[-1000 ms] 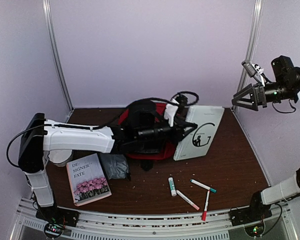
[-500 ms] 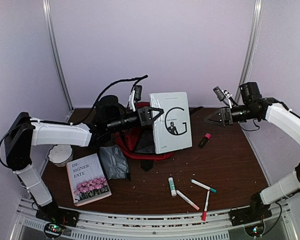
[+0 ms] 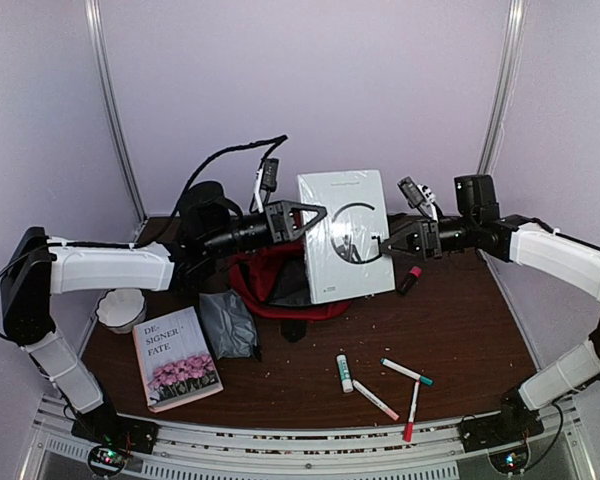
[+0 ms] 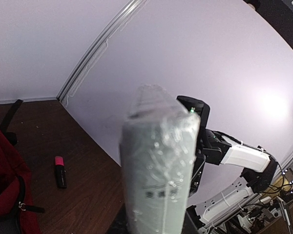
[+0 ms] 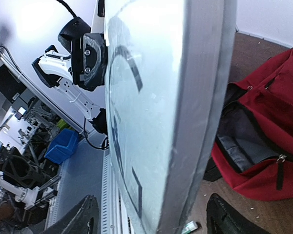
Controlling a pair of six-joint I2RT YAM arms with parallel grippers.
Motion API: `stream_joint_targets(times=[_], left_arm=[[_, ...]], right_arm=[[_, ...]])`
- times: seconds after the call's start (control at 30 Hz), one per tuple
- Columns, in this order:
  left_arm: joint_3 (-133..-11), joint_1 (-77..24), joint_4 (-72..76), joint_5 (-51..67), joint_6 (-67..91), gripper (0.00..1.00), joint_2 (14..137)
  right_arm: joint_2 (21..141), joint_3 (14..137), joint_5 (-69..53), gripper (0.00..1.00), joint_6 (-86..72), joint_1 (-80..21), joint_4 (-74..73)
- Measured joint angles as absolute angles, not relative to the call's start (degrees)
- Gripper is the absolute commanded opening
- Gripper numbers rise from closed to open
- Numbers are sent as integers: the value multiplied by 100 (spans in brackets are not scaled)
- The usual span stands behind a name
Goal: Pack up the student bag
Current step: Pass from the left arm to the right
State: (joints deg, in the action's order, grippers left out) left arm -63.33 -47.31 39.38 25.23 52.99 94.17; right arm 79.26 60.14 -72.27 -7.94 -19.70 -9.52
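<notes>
Above the red bag (image 3: pixel 255 290), left claw (image 3: pixel 315 222) grips white book (image 3: pixel 345 235); right claw (image 3: pixel 382 245) open around its edge, so a mistimed handover could drop it

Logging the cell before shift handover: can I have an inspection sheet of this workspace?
Surface: brown table, specks scattered.
Job's things: red student bag open; white book held above it.
Clutter: flower-cover book, grey pouch, white bowl, three markers, glue stick, pink highlighter.
Hands: left hand shut on white book; right hand open, straddling its opposite edge.
Cables: black cable arching over left wrist.
Surroundings: pale walls, metal posts.
</notes>
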Motion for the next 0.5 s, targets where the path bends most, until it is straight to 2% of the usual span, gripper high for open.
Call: stream_joint_targets(times=[0.2, 0.5], left_arm=[[-6333, -4668, 4080, 2536, 5374, 0, 9417], [-6333, -4650, 4261, 2589, 5459, 1, 9417]], right_arm=[[7870, 5572, -7478, 57, -1415, -2174, -305], [7767, 5328, -7520, 31, -2270, -2185, 611]])
